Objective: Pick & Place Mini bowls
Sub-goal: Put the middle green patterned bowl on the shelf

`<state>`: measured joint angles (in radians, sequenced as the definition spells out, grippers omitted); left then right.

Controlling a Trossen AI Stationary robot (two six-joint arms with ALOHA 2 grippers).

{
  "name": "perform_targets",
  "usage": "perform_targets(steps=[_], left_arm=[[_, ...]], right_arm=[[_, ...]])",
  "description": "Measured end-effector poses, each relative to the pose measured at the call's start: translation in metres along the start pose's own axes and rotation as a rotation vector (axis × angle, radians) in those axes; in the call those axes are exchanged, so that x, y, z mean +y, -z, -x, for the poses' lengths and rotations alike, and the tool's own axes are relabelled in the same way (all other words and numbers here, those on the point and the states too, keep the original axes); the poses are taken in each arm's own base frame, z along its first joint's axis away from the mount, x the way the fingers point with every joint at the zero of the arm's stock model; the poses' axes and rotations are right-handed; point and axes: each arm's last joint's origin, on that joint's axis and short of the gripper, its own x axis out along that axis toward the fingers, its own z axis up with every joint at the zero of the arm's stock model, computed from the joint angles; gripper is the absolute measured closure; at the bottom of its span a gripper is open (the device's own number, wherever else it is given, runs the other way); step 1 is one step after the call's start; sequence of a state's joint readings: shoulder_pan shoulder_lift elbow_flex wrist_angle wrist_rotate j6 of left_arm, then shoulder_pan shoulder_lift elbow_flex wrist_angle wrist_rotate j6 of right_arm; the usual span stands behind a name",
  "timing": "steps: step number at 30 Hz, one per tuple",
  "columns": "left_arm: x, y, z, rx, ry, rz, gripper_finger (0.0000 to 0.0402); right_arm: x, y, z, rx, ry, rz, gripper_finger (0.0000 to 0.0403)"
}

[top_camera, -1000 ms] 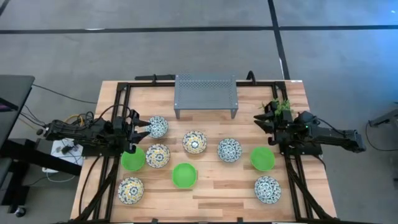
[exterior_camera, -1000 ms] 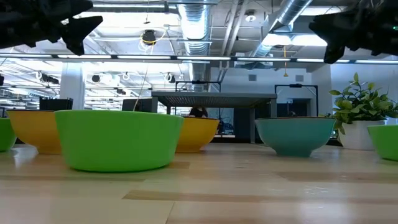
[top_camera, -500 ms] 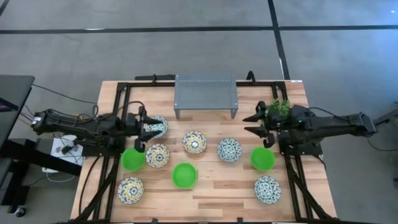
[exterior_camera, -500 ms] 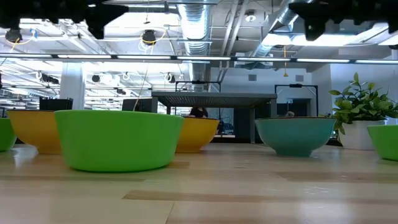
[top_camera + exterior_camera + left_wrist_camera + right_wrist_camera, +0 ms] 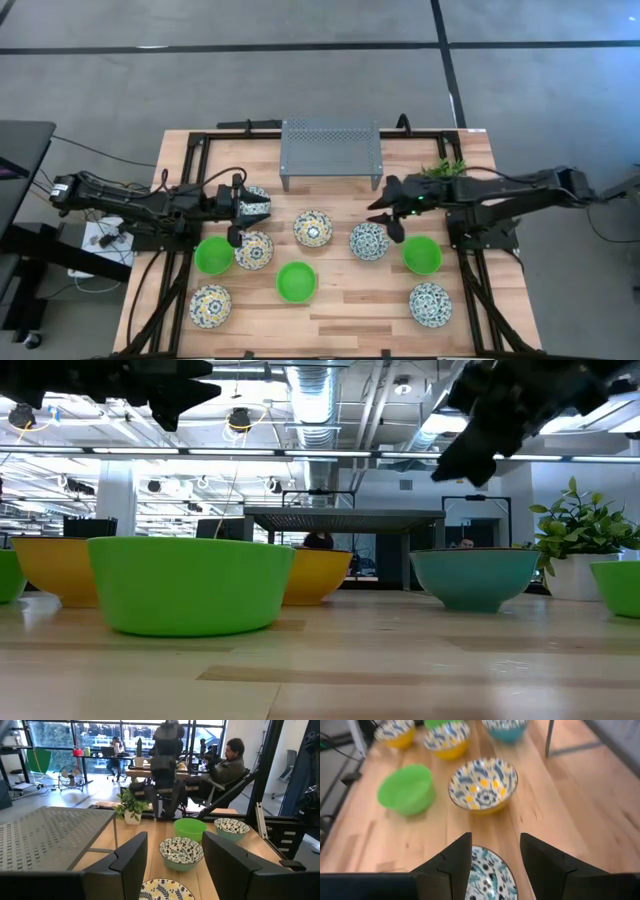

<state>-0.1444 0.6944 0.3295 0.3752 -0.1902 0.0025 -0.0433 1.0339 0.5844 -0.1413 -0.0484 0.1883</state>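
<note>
Light wood-plank desk (image 5: 340, 320), black frame rails. Grey perforated rack (image 5: 331, 148) at the back edge. Three plain bright green bowls: near the left edge (image 5: 212, 256), toward the front edge (image 5: 296, 282), near the right edge (image 5: 422, 255). White bowls with dense dark-blue floral insides: mid-desk (image 5: 313, 228), (image 5: 369, 241), (image 5: 253, 250), front right corner (image 5: 430, 304). Front left bowl (image 5: 210, 306) patterned with a yellowish tone. From the low view outsides read yellow (image 5: 320, 575) and teal (image 5: 474, 577). Both arms dark. Green plant (image 5: 443, 169) near the back right corner.
</note>
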Motion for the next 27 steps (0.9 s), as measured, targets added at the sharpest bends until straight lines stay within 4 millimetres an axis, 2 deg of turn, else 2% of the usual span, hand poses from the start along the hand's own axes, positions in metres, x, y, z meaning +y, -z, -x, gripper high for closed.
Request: perform_targets(steps=[10, 21, 24, 27], left_arm=[[0.000, 0.000, 0.000, 0.000, 0.000, 0.000, 0.0211], [0.000, 0.000, 0.000, 0.000, 0.000, 0.000, 0.0211], [0.000, 0.000, 0.000, -0.001, 0.000, 0.000, 0.0211], [0.000, 0.000, 0.000, -0.001, 0.000, 0.000, 0.0211]], right_arm=[[-0.013, 0.023, -0.031, 0.263, 0.076, -0.072, 0.0239], [-0.017, 0.040, -0.054, 0.391, 0.078, -0.097, 0.0241], [-0.017, 0.043, -0.056, 0.409, 0.087, -0.138, 0.0257], [-0.018, 0.045, -0.057, 0.428, 0.099, -0.175, 0.0291]])
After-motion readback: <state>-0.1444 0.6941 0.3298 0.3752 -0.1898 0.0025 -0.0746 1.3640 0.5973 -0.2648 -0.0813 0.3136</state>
